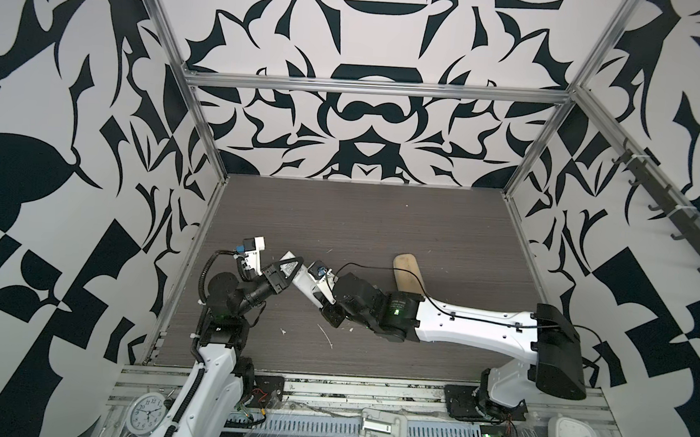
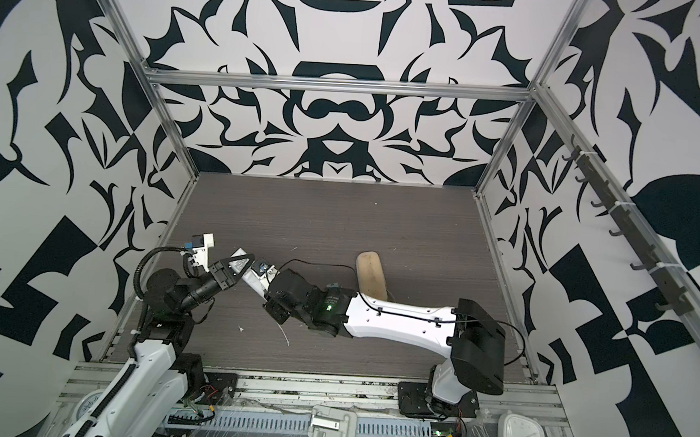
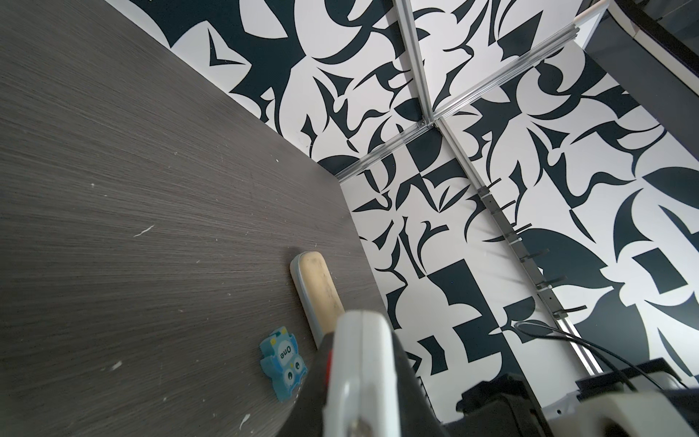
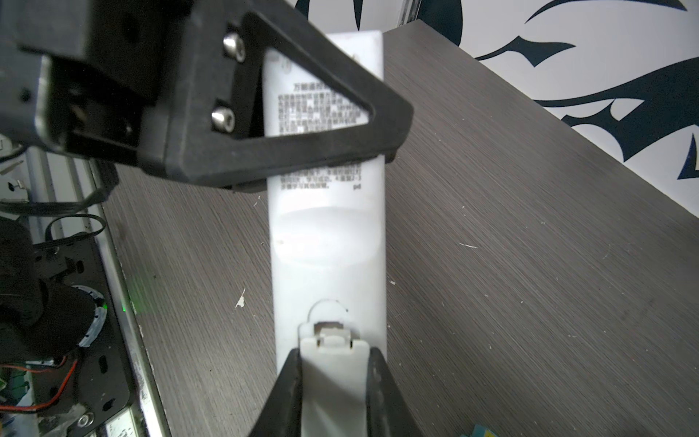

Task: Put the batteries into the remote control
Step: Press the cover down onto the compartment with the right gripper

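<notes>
1. Remote control (image 4: 329, 242): a long, slim white body. Its plain back shows in the right wrist view, with a block of small printed text near one end and a shallow oval recess at mid-length.
2. Battery cover (image 4: 328, 342): a white panel with a latch tab, at the opposite end.
3. Pose: held in the air and tilted, left gripper (image 4: 378, 159) clamped across the text end, right gripper (image 4: 333, 363) pinching the cover end.
</notes>
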Motion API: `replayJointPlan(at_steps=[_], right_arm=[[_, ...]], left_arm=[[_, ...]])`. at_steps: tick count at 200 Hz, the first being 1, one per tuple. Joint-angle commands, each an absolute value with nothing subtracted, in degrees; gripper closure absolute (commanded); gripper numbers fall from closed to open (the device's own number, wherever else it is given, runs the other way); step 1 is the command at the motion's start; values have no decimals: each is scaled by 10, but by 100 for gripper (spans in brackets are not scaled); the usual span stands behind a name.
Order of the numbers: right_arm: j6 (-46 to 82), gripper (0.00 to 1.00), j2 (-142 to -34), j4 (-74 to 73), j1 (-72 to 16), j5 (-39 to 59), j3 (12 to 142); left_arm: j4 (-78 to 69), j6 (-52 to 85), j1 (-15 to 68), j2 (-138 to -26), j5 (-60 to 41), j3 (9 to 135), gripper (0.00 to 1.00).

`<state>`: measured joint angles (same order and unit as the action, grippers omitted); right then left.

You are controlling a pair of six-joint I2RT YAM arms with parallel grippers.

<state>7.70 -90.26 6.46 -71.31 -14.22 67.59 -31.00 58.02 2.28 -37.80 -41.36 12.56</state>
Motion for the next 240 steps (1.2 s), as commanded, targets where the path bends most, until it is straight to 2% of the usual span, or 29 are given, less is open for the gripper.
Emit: replayJointPlan(at_steps=[1, 50, 108, 156, 171, 207, 240], right_arm=[[67, 79, -893, 71, -713, -145, 663], [65, 65, -893, 68, -713, -143, 664], [67, 39, -878, 74, -713, -151, 667], [73, 32, -850, 88, -713, -140, 665], [81, 30, -828, 103, -709, -116, 666], [114, 28, -797, 161, -632, 45, 682], [123, 28, -826, 157, -570, 167, 697]], left_arm=[[-336, 590, 24, -373, -417, 126, 100], [-335, 589, 24, -374, -417, 127, 100], [-326, 584, 24, -376, -417, 129, 100], [-317, 580, 24, -377, -417, 131, 100], [-311, 577, 24, -377, -417, 134, 100], [-312, 575, 26, -380, -423, 137, 100], [-313, 574, 37, -377, -424, 137, 100]])
